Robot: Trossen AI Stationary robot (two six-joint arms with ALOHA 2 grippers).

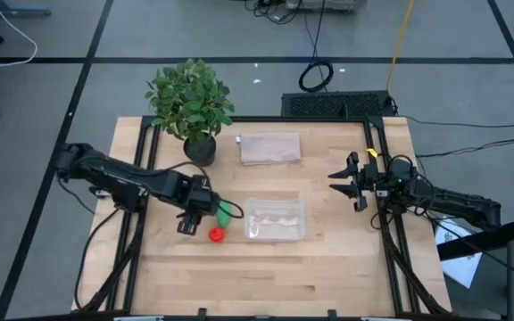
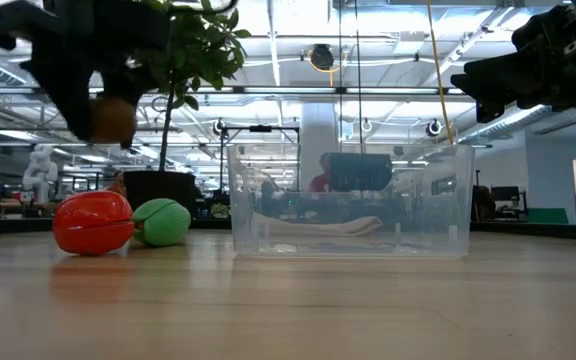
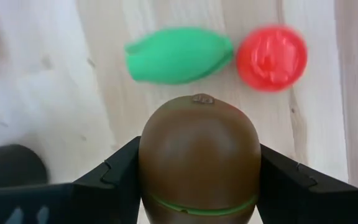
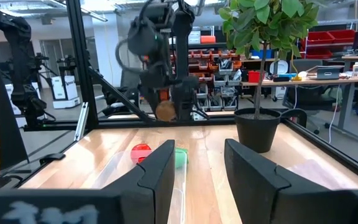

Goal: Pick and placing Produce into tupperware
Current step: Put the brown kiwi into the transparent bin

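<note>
Above the desk's (image 1: 328,267) left half, the left end effector (image 1: 196,207) holds the brown kiwi (image 3: 197,155) clamped between its fingers, lifted clear of the wood, as the low view shows. Just below it lie the other two pieces of produce, the green piece (image 1: 228,213) and the red piece (image 1: 217,235), side by side and touching in the low view. At three o'clock from them, near the desk's centre, sits the clear tupperware (image 1: 275,219), apparently empty, with a pinkish lid-like sheet (image 1: 269,148) at its twelve o'clock and a potted plant (image 1: 192,105) beyond. At the right edge the right end effector (image 1: 353,181) waits with fingers parted, holding nothing. The first pick looks done; next, the kiwi must travel toward three o'clock and be released over the container.
</note>
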